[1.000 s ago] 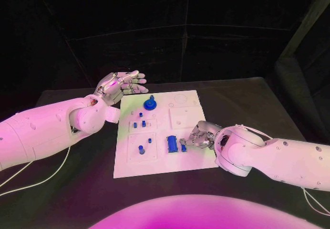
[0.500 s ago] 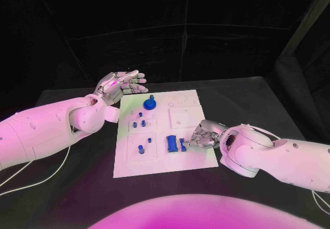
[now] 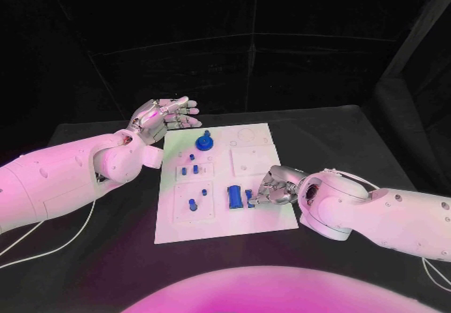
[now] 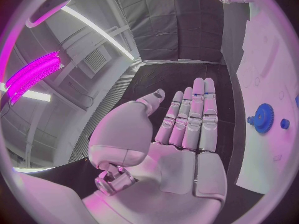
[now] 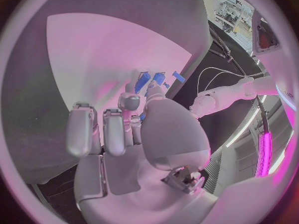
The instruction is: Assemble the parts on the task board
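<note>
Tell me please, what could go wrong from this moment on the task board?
1. The right robot hand works at a small blue part right beside the larger blue block; it may knock that block.
2. The fingers cover the part in the right wrist view, so a slip may go unnoticed.
3. The left robot hand hovers open off the far corner of the task board, not holding it; a push may shift the board.

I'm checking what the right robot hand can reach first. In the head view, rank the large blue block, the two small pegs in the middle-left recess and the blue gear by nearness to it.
From the right robot hand:
1. Large blue block, just beside it on the task board's near part.
2. Two small pegs, mid-board, toward the left side.
3. Blue gear, at the far end.
</note>
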